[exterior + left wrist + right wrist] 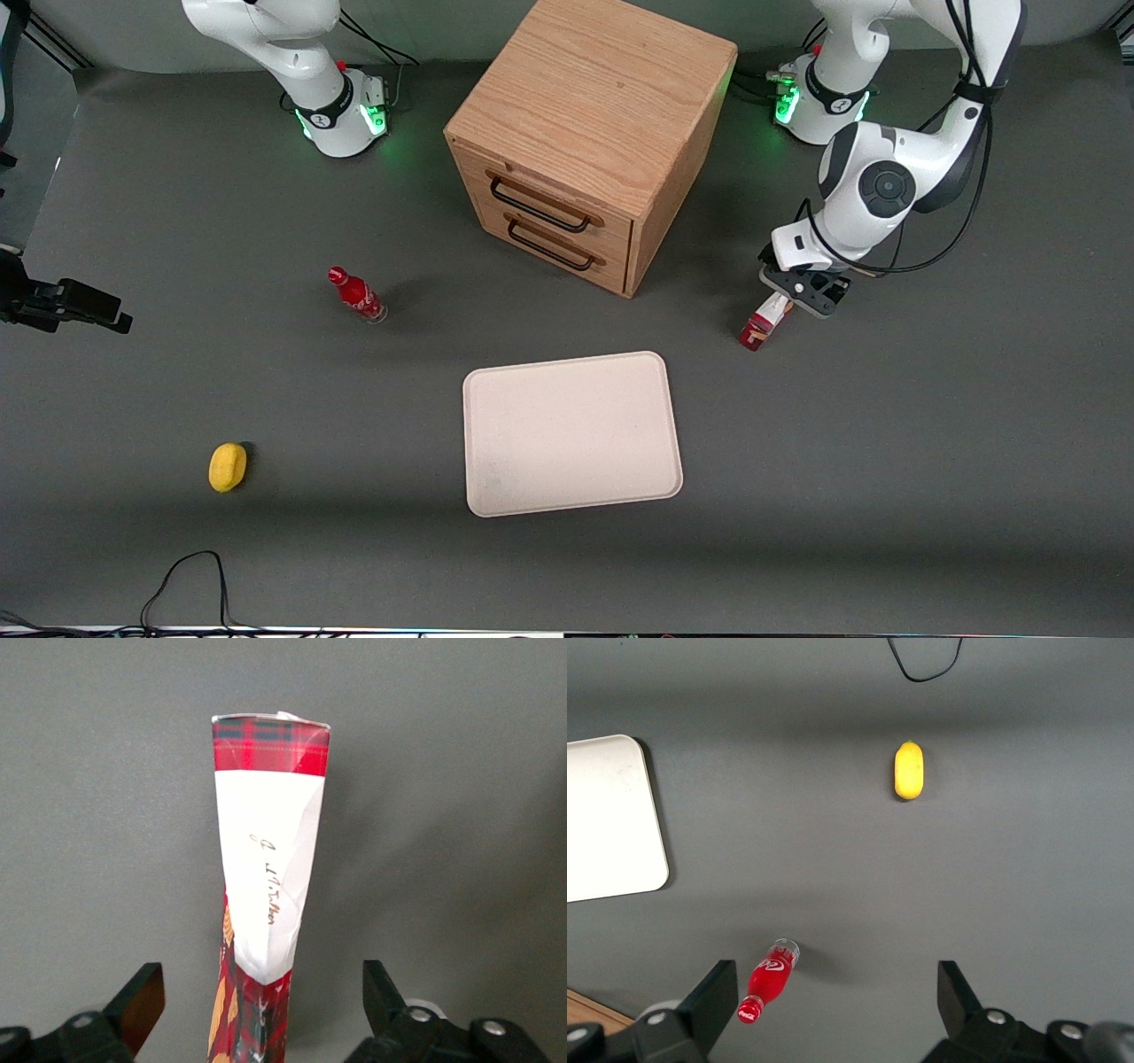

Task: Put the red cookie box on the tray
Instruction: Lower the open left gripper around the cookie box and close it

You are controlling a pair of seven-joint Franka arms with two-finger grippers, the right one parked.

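Note:
The red cookie box lies on the grey table toward the working arm's end, beside the wooden cabinet and farther from the front camera than the tray. My left gripper hovers over its end, partly hiding it. In the left wrist view the box shows its white wedge and plaid end, and it runs between the gripper's two black fingers. The fingers stand wide apart with a gap on each side of the box. The cream-beige tray lies flat near the table's middle; it also shows in the right wrist view.
A wooden two-drawer cabinet stands farther from the front camera than the tray. A small red bottle and a yellow oval object lie toward the parked arm's end. A black cable loops at the near edge.

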